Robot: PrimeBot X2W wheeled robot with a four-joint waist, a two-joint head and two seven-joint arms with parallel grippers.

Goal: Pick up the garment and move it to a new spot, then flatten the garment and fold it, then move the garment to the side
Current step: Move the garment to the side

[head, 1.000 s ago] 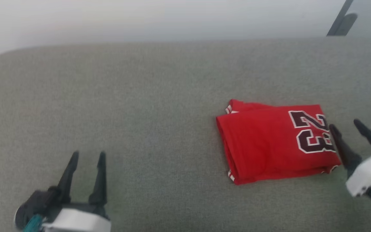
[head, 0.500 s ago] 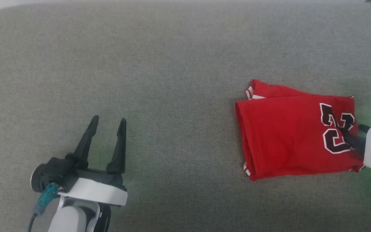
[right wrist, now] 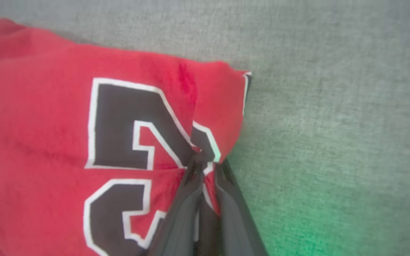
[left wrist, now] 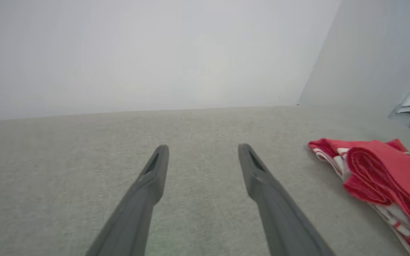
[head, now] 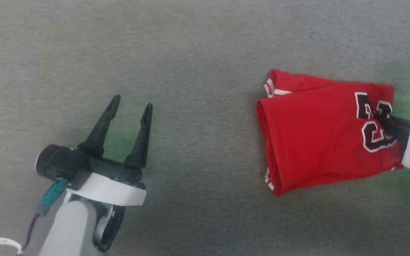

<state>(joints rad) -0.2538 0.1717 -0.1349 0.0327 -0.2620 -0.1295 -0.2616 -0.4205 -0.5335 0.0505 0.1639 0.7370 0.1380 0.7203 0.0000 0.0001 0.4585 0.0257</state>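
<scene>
Head camera has tilted down since a second ago: the pale wall at the top is out of frame and the whole picture has shifted, so I don't count the position changes as real moves. Real change: my right gripper (head: 383,116) stood spread just off the garment's right edge a second ago; now its fingers are together, clamped on the garment (head: 311,138) at the dark lettering (head: 370,124). The fabric there is now bunched and the number warped. My left gripper (head: 132,101) is spread as before, holding nothing, in the lower left, well apart from the garment.

The garment lies folded on the grey fabric surface (head: 198,53), right of centre in the head view.

Right wrist view: my right gripper (right wrist: 206,160) pinches a ridge of red cloth at the edge of the white-outlined lettering (right wrist: 126,128); the garment (right wrist: 48,124) fills the left half. The head view doesn't resolve that pinch.

Left wrist view: my left gripper (left wrist: 203,147) over bare surface, with the garment (left wrist: 379,170) edge-on at right, stacked layers and white stripe trim (left wrist: 336,160) showing, and a wall (left wrist: 155,53) behind.

My right wrist housing is cut off at the right edge of the head view. The fingers cover part of the number. I cannot tell whether the gripped edge is off the surface. A shiny item at the far right of the left wrist view is unreadable.
</scene>
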